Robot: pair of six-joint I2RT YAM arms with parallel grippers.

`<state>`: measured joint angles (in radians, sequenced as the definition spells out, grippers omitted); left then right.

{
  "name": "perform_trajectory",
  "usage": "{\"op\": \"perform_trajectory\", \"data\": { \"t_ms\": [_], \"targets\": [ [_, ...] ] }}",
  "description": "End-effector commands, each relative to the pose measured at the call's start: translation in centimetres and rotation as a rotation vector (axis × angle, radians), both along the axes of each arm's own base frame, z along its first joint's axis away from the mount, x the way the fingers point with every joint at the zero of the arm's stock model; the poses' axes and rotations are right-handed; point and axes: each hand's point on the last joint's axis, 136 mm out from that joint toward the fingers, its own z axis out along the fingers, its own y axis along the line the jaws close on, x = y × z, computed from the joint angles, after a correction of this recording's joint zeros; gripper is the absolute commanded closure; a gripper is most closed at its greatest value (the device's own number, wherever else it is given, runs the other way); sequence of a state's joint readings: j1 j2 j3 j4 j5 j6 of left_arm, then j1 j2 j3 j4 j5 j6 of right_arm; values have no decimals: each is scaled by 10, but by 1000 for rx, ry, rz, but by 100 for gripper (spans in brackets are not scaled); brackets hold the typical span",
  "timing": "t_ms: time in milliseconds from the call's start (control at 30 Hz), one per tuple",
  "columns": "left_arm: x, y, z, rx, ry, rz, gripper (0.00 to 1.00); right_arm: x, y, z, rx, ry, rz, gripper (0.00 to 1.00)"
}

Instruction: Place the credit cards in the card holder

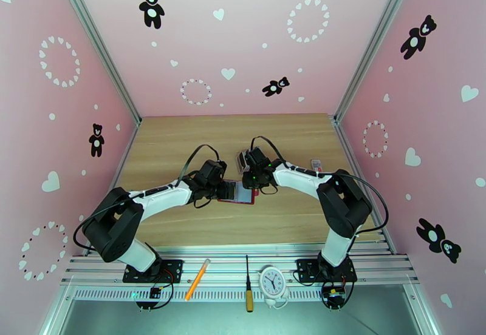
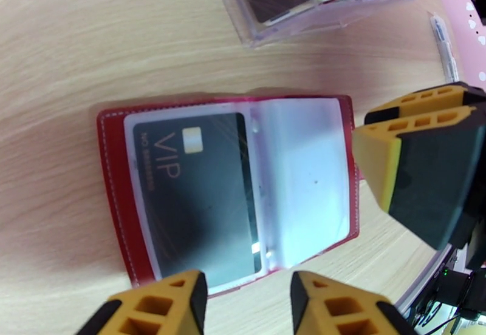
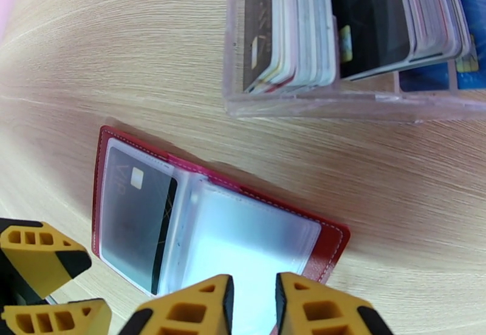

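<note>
Near edge, on the rail: orange pen, screwdriver and small clock.

Mid-table: you have the card holder lying flat and open, red cover down and clear pockets up. One pocket holds a dark VIP card. The other pocket looks bare.

Left gripper sits at the holder's left side. Its jaws stand moderately apart with nothing between them.

Right gripper hangs over the bare pocket from the far right. Its jaws are narrow, with only a slim gap, and no card is seen in it.

Just beyond the holder stands the clear slotted stand, with the remaining credit cards upright inside it.
</note>
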<state>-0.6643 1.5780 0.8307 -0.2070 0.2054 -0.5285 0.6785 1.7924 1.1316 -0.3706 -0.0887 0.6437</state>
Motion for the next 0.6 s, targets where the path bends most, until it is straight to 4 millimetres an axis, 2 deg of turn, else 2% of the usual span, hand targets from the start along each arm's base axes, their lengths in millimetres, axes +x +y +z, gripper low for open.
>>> {"op": "perform_trajectory", "data": {
  "t_ms": [0, 100, 567],
  "targets": [
    [-4, -5, -5, -13, 18, -10, 56, -3, -4, -13, -23, 26, 4, 76],
    [-12, 1, -19, 4, 48, -7, 56, -2, -3, -17, -21, 34, 2, 77],
    [-16, 9, -37, 59, 80, 4, 56, 1, -2, -26, -18, 54, -2, 79]
  ]
}}
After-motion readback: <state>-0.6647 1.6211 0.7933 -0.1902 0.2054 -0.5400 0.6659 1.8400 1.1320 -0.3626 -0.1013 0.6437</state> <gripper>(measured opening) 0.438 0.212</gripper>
